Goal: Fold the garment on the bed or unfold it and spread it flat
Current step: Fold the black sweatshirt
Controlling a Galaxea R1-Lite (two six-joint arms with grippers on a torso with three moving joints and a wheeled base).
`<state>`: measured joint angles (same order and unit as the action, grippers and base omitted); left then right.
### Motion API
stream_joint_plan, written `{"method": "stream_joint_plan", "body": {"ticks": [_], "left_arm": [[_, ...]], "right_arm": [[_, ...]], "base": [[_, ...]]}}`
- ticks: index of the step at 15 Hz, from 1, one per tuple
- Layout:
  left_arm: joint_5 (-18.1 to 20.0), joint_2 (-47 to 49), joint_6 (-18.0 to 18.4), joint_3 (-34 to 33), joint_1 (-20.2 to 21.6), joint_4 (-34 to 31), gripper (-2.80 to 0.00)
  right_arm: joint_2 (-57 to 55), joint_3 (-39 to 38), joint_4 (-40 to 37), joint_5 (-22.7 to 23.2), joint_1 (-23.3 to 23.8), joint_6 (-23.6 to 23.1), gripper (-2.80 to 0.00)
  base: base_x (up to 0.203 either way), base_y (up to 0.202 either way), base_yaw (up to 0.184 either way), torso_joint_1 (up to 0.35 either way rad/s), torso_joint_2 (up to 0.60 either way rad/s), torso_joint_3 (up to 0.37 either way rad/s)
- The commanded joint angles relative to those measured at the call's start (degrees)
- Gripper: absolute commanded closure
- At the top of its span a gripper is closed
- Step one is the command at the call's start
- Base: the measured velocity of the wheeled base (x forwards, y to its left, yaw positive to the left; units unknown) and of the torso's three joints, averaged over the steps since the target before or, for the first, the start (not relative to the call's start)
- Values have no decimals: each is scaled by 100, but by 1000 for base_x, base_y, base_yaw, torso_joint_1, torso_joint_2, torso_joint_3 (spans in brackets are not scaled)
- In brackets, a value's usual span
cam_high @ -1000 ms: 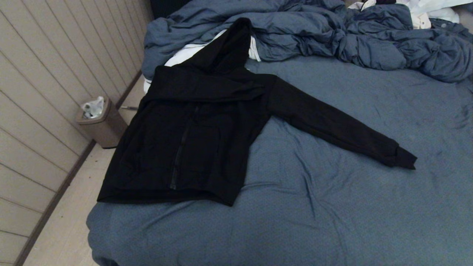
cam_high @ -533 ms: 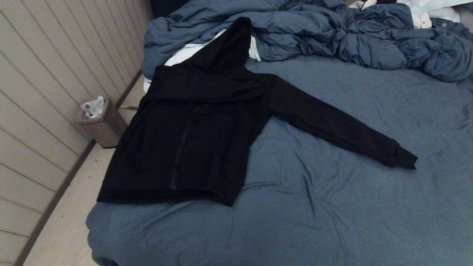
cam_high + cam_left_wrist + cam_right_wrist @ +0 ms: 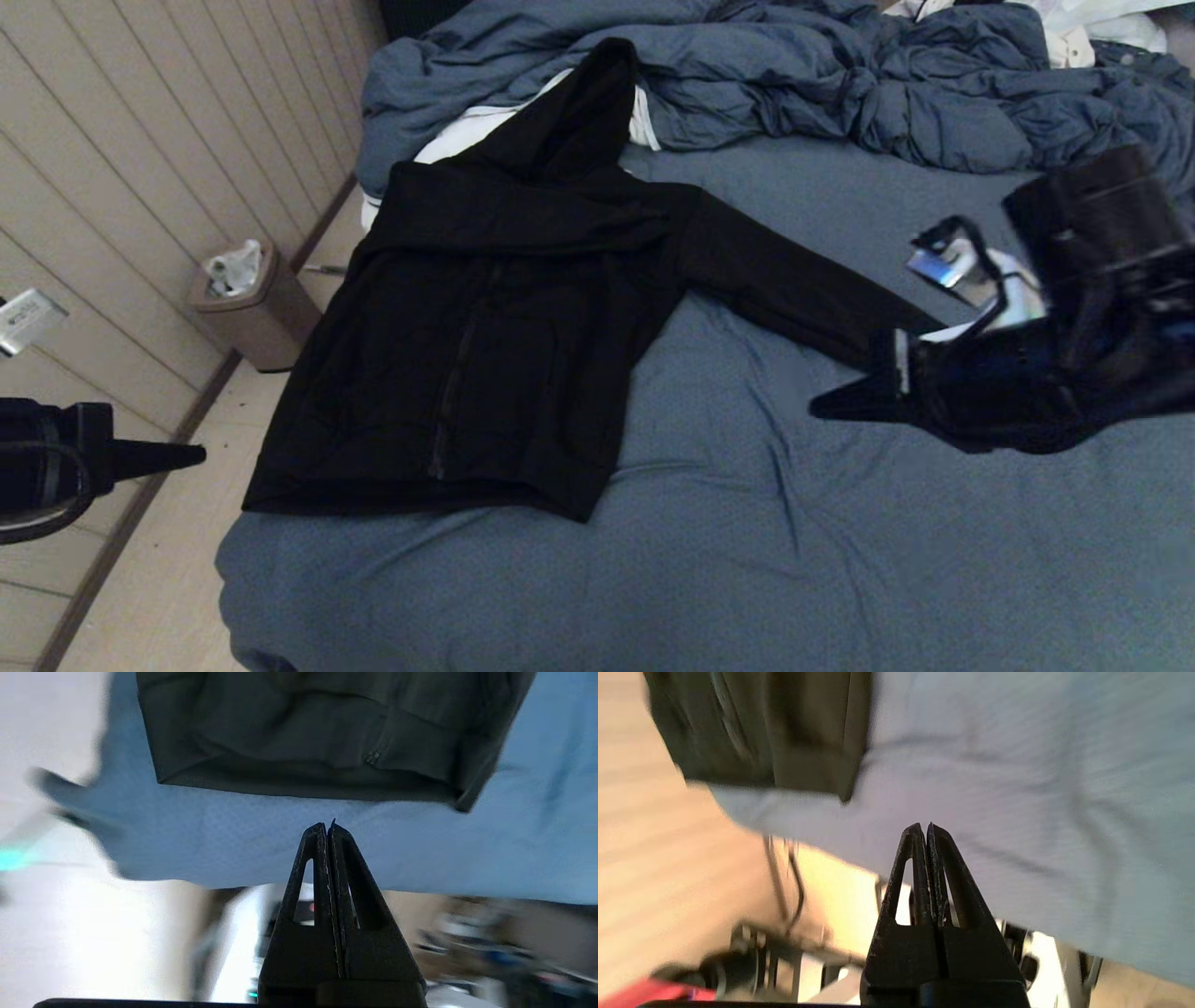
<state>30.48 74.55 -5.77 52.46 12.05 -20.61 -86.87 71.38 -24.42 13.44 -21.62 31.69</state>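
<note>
The bed [image 3: 840,560] is covered by a slate-blue sheet. The black hoodie [image 3: 485,336] is spread on its left part, one sleeve stretched out. The right gripper [image 3: 822,406] is held above the bare sheet, fingers pressed together. The left gripper [image 3: 196,455] is held off the bed's left side, pinched closed and holding nothing. No writing can be read.

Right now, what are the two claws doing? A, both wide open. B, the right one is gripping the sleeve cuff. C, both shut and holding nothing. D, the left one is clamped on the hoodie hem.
C: the wrist views show the left claw and right claw pressed shut with nothing between them, short of the black hoodie.
</note>
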Motion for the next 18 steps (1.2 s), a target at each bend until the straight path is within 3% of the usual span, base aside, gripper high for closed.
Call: {"method": "stream_joint_plan", "body": {"ticks": [1, 2, 5, 11, 15, 18], "left_arm": [[1153, 1006, 149, -11, 705, 32, -27], [1544, 1250, 308, -33, 900, 67, -280], [1812, 1629, 453, -62, 1108, 345, -280], [1912, 2990, 479, -71, 1838, 1813, -280], [1909, 3601, 516, 167, 1847, 2086, -280], [1914, 3736, 515, 215, 1517, 2100, -280]], "right_arm": [[-706, 211, -31, 48, -295, 45, 0], [-784, 337, -36, 60, -335, 54, 0], [-936, 504, -28, 57, -312, 65, 0], [-894, 692, -19, 37, -273, 39, 0], [-849, 772, -19, 45, -306, 54, 0], [-849, 759, -19, 45, -325, 65, 0]], "base": [[0, 0, 0, 0, 0, 0], [0, 0, 0, 0, 0, 0], [0, 0, 0, 0, 0, 0], [0, 0, 0, 0, 0, 0], [0, 0, 0, 0, 0, 0], [0, 0, 0, 0, 0, 0]]}}
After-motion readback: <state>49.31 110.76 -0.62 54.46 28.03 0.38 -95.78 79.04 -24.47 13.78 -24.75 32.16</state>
